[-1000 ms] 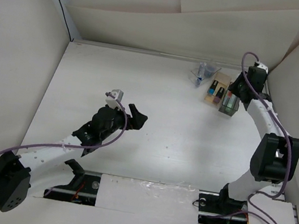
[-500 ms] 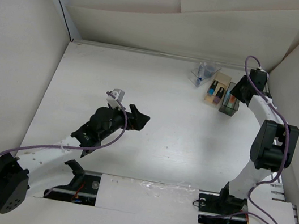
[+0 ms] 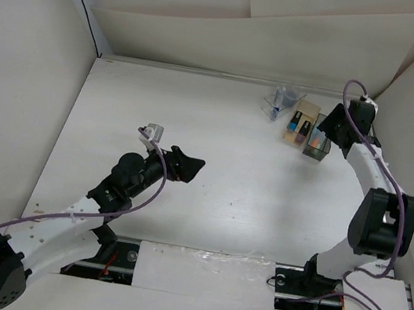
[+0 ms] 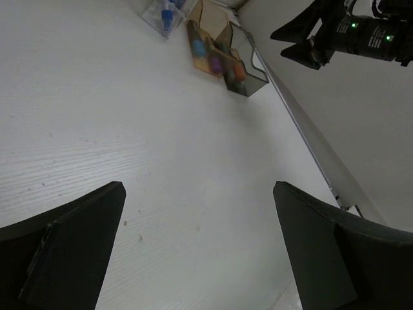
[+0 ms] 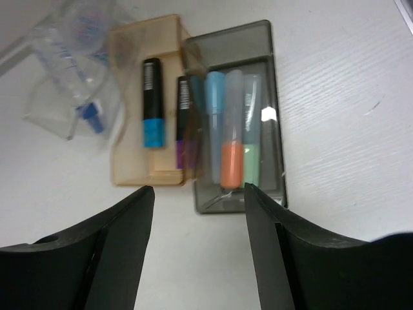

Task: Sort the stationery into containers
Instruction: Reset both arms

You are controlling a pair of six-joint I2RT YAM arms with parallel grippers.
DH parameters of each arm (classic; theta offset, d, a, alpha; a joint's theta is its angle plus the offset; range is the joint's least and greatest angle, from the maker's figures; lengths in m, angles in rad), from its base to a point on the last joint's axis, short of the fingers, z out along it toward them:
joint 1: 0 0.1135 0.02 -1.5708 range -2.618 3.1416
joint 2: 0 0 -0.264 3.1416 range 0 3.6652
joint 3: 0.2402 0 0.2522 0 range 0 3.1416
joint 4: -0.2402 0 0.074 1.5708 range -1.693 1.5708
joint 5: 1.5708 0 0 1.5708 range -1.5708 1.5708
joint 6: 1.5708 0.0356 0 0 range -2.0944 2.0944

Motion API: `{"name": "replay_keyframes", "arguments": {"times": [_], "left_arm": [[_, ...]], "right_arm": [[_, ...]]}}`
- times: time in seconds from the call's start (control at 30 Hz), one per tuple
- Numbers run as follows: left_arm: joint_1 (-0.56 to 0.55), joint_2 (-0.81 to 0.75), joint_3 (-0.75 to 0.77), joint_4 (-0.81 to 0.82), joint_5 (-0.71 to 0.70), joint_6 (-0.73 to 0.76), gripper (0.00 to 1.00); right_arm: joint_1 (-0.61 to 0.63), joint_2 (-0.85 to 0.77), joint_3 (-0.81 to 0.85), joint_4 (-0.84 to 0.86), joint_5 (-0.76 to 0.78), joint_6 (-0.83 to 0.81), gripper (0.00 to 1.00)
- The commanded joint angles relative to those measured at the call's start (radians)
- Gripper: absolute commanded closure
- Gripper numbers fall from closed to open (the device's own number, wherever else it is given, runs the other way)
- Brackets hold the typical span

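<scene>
Three containers stand together at the far right. The clear plastic cup (image 3: pixel 282 101) (image 5: pixel 74 71) holds the blue-white pen (image 5: pixel 91 116). The tan plastic box (image 3: pixel 301 123) (image 5: pixel 139 165) holds the black marker with teal band (image 5: pixel 152 103) and the purple-tipped marker (image 5: pixel 185 126). The dark grey translucent box (image 3: pixel 317 144) (image 5: pixel 271 161) holds the orange stick (image 5: pixel 231 161), the pale-blue stick (image 5: pixel 215 97) and a pale-green one (image 5: pixel 251 161). My right gripper (image 3: pixel 330 132) (image 5: pixel 197 190) is open and empty, just above the grey box. My left gripper (image 3: pixel 183 164) (image 4: pixel 199 188) is open and empty over the mid table, far from the containers.
White walls close in the table at the back, left and right. The left wrist view shows the containers (image 4: pixel 219 58) far ahead, with the right arm (image 4: pixel 348 32) above them. Both arm bases sit at the near edge.
My left arm has drawn back a little toward the left and near side, still open. My right gripper has shifted slightly to the right above the grey box.
</scene>
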Motion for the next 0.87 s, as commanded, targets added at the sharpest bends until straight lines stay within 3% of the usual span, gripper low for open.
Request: {"name": "replay_keyframes", "arguments": {"times": [0.0,0.2,0.33,0.37,0.4,0.43,0.57,0.83], "left_arm": [[-0.002,-0.066,0.006,-0.002,0.009,-0.022,0.00],[-0.002,-0.170,0.016,-0.049,0.031,-0.053,0.00],[-0.002,-0.215,0.016,-0.074,0.075,-0.071,0.00],[-0.002,-0.226,0.016,-0.074,0.086,-0.072,0.00],[-0.002,-0.252,0.016,-0.074,0.086,-0.072,0.00],[-0.002,-0.264,0.000,-0.074,0.086,-0.072,0.00],[-0.002,-0.293,-0.030,-0.045,0.095,-0.105,0.00],[-0.002,-0.255,-0.021,-0.037,0.115,-0.105,0.00]], "right_arm": [[0.090,-0.178,-0.046,0.084,0.033,0.019,0.36],[0.317,-0.417,-0.167,0.094,0.086,-0.063,0.31],[0.545,-0.582,-0.296,0.104,0.061,-0.107,0.24],[0.587,-0.614,-0.323,0.104,0.080,-0.107,0.16],[0.628,-0.676,-0.380,0.104,0.104,-0.107,0.16],[0.667,-0.707,-0.408,0.104,0.129,-0.107,0.01],[0.809,-0.826,-0.511,0.022,0.248,-0.040,0.01],[0.905,-0.899,-0.561,-0.098,0.322,0.034,0.01]]}}
